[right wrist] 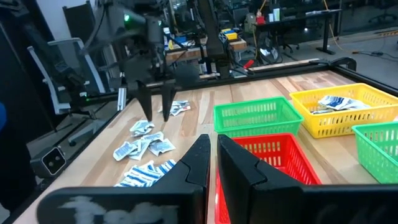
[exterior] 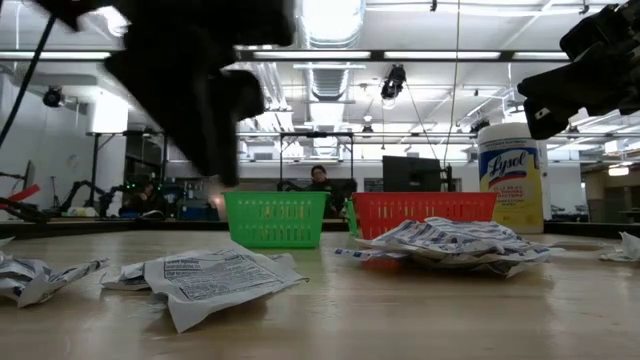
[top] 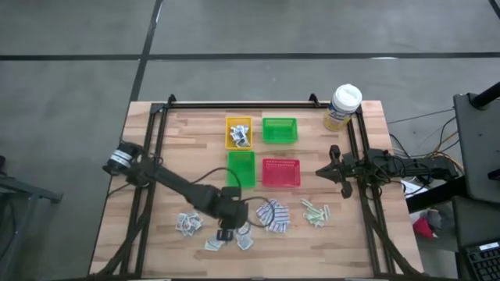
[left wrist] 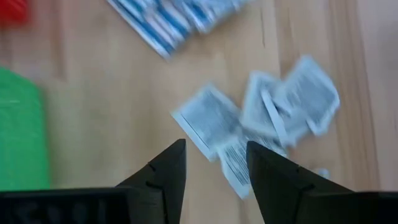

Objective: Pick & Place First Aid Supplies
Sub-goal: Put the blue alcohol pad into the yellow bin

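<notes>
Left gripper [top: 226,232] is held spread and empty above the white-grey sachets [top: 244,240] near the table's front edge [top: 258,272]. Right gripper [top: 322,170], clenched and empty, is parked beside the red tray [top: 280,172].

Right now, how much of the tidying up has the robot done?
Just a start. A few packets already lie in the yellow tray. The green trays and the red tray look bare. The left claw hangs open over the white packets, holding nothing yet. The right claw waits shut at the table's side. The blue pads, green strips and most white packets remain on the table.
</notes>
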{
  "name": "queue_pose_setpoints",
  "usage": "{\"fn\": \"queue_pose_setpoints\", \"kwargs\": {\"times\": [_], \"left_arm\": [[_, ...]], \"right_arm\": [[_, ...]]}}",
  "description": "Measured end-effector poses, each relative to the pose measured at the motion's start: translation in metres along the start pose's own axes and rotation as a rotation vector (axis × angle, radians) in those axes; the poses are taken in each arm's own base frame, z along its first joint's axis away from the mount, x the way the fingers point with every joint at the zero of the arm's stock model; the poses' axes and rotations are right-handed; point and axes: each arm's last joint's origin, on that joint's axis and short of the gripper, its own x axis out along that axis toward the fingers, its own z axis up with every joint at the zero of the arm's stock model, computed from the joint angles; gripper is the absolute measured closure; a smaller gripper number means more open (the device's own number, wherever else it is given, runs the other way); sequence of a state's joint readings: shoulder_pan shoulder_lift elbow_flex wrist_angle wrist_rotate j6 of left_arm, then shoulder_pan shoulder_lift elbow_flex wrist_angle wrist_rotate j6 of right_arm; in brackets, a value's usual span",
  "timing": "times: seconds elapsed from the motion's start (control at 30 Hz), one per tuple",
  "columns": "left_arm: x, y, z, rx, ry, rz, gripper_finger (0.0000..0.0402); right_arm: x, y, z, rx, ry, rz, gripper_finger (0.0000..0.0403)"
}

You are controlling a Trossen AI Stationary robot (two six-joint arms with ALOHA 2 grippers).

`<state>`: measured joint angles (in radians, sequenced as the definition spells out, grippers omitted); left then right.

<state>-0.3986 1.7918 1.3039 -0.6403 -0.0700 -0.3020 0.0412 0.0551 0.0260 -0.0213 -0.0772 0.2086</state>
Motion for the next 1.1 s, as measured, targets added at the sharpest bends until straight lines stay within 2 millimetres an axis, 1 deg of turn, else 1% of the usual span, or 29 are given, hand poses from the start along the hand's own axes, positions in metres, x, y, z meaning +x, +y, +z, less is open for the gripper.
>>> {"fn": "queue_pose_setpoints", "kwargs": {"times": [0.13, 0.27, 0.43, 0.6, 0.73, 0.9, 1.1], "left_arm": [[-0.002, 0.012, 0.015, -0.006, -0.026, 0.011, 0.0241], [0.004, 0.019, 0.022, -0.028, -0.021, 0.006, 0.0241], [0.022, 0.023, 0.023, -0.054, 0.025, 0.004, 0.0241], [0.032, 0.027, 0.025, -0.096, 0.024, 0.001, 0.0241], [0.039, 0.026, 0.023, -0.024, 0.039, -0.001, 0.0241], [0.041, 0.025, 0.016, 0.097, 0.093, 0.001, 0.0241], [0.041, 0.013, 0.015, 0.219, 0.068, 0.002, 0.0241]], "right_arm": [[0.0, 0.0, 0.0, 0.0, 0.0, 0.0, 0.0374], [0.0, 0.0, 0.0, 0.0, 0.0, 0.0, 0.0374], [0.0, 0.0, 0.0, 0.0, 0.0, 0.0, 0.0374], [0.0, 0.0, 0.0, 0.0, 0.0, 0.0, 0.0374], [0.0, 0.0, 0.0, 0.0, 0.0, 0.0, 0.0374], [0.0, 0.0, 0.0, 0.0, 0.0, 0.0, 0.0374], [0.0, 0.0, 0.0, 0.0, 0.0, 0.0, 0.0374]]}}
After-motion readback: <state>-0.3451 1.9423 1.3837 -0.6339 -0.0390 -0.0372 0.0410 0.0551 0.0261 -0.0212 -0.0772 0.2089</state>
